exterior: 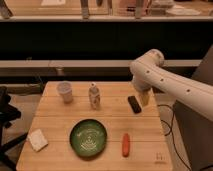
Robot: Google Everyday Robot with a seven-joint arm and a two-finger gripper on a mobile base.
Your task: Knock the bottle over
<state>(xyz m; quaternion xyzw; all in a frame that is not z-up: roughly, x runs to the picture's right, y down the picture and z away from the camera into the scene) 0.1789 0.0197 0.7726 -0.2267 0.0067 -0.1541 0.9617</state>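
The bottle (94, 96) is small and whitish-grey with a narrow neck and a mottled label. It stands upright on the wooden table (60, 120), left of centre at the back. A wider white cup (65, 92) stands to its left. My white arm reaches in from the right. The gripper (143, 97) hangs at the table's back right, well to the right of the bottle and just beside a black oblong object (134, 104).
A green plate (88, 136) lies at the front centre. An orange-red carrot-like object (126, 144) lies to its right. A white cloth or sponge (37, 139) lies at the front left. A dark chair (7, 120) stands at the left.
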